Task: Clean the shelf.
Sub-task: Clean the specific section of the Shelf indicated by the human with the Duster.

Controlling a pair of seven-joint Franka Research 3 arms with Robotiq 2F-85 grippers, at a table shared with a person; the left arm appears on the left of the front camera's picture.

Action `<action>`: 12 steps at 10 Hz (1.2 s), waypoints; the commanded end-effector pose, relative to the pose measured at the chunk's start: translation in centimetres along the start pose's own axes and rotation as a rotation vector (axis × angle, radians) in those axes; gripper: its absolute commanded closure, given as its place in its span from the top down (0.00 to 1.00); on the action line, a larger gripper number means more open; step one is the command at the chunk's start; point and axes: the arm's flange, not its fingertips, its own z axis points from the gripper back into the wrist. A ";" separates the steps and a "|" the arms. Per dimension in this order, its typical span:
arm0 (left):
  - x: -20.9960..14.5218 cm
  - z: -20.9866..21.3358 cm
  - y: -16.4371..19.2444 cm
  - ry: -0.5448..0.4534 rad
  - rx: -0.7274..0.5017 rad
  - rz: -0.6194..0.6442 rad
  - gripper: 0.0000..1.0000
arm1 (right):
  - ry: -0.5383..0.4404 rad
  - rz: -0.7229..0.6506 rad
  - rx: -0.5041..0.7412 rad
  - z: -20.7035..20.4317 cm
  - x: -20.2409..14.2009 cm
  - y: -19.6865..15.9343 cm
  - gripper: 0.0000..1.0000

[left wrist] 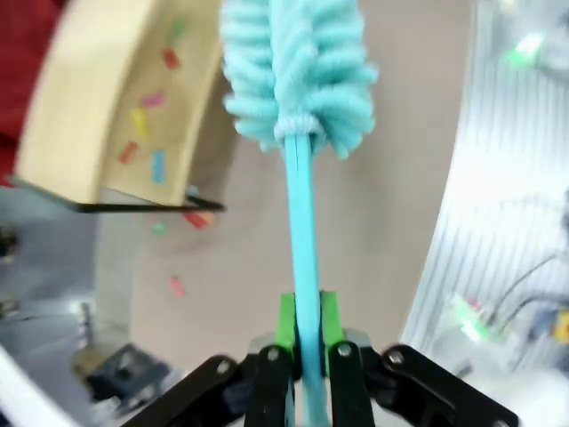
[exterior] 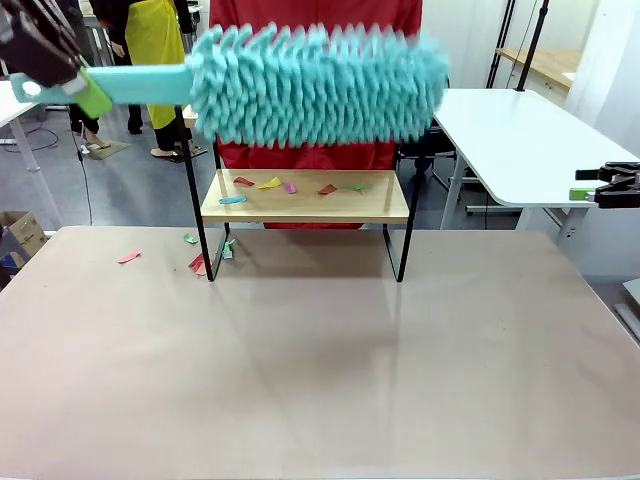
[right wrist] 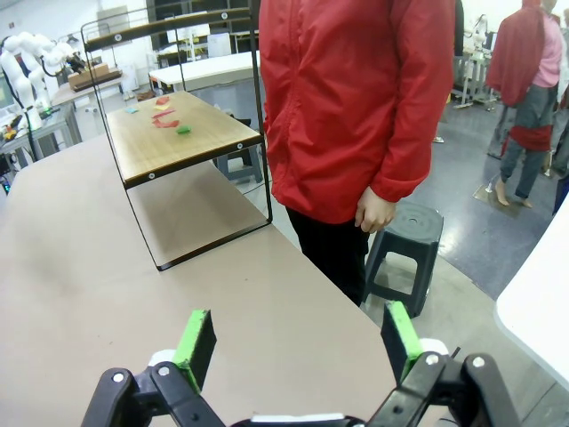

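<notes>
At the table's (exterior: 320,350) far edge, the shelf (exterior: 305,208) sits under a raised duster (exterior: 320,85).
Your left gripper (left wrist: 302,329) clamps its handle, your right gripper (right wrist: 298,342) gapes empty; lay the head flat on the board and sweep the paper scraps (exterior: 270,184) forward.

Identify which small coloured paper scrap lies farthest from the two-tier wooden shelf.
The pink paper scrap, alone on the beige table left of the black-framed wooden shelf; the other scraps lie on its lower board or by its left foot.
</notes>
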 end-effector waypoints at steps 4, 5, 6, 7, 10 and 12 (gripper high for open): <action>-2.9 -4.9 -1.2 0.450 -0.253 -0.238 0.13 | -0.004 0.003 0.002 -0.1 0.3 0.2 1.00; -3.5 -6.1 -1.3 0.500 -0.284 -0.241 0.13 | -0.004 0.003 0.002 -0.1 0.3 0.2 1.00; -4.5 -7.4 -1.1 0.563 -0.299 -0.236 0.13 | -0.004 0.003 0.002 -0.1 0.3 0.2 1.00; -5.4 -8.3 -0.6 0.580 -0.297 -0.195 0.13 | -0.004 0.003 0.002 -0.1 0.3 0.2 1.00; -7.3 -10.9 0.8 0.648 -0.278 -0.102 0.13 | -0.004 0.003 0.002 -0.1 0.3 0.2 1.00; -6.1 -9.8 -0.2 0.608 -0.323 -0.154 0.13 | -0.004 0.003 0.002 -0.1 0.3 0.2 1.00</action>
